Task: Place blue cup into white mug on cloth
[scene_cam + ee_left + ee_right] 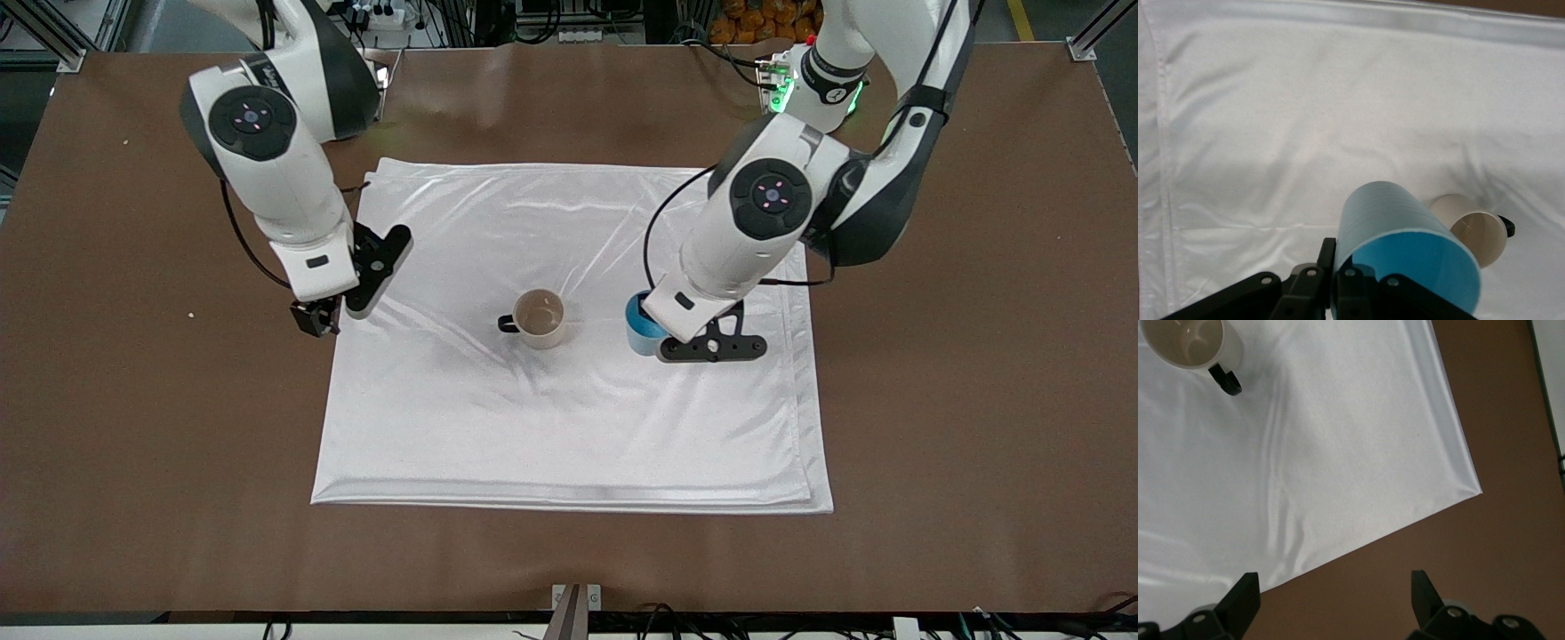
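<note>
Blue cup [638, 325], small and handleless, is sitting in the left gripper [658, 333] over the cloth [569, 427], toward the left arm's end of the table. In the left wrist view the cup [1405, 250] is lying tilted along the gripper, its bright open mouth showing and its side pressed against the dark fingers [1348, 283], which are closing narrowly on it. Its base is hanging well clear of the fabric.

The white mug [540, 317] is standing upright on the cloth beside the cup, toward the right arm's end, mouth open upward and empty, its small dark handle pointing toward the right arm. A short stretch of bare cloth is separating the two. Gripping the cup by its side seems to be leaving its base free to go down into the slightly wider mug.

The right gripper [317, 316] is moving over the cloth's edge at the right arm's end, its fingers [1241, 600] spread wide and holding nothing; the right wrist view is showing a cloth corner [1478, 492] against the brown table [978, 400].

Around the mug, wrinkled cloth is running open on every side, with its edges well away from both vessels. Nothing is standing in the path between cup and mug.
</note>
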Available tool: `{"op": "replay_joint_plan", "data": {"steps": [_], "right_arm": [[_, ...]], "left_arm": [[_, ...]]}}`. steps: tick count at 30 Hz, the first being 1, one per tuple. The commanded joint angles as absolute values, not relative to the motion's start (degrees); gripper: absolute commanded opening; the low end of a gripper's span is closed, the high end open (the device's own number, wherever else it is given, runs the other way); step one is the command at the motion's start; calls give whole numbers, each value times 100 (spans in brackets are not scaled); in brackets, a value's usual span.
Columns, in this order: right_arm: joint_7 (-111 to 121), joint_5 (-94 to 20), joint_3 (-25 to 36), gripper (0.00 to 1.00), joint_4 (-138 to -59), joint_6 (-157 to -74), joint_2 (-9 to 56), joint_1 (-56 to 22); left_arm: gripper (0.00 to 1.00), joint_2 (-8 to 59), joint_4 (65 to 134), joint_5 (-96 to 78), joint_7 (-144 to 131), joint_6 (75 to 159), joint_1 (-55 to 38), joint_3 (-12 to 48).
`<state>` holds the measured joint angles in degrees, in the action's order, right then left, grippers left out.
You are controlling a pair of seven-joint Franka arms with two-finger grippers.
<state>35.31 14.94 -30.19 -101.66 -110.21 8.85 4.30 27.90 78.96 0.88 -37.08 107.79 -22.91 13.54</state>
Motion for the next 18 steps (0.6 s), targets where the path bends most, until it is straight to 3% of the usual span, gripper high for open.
{"op": "replay_joint_plan", "data": {"steps": [1, 18], "right_arm": [[3498, 1310, -3076, 100, -9818, -10539, 739, 641], [3428, 1082, -3076, 100, -9132, -9370, 378, 1634]], "left_arm": [[0, 2997, 7813, -9, -4113, 11056, -2637, 1283], [0, 3313, 7813, -9, -4289, 11557, -2962, 1283]]}}
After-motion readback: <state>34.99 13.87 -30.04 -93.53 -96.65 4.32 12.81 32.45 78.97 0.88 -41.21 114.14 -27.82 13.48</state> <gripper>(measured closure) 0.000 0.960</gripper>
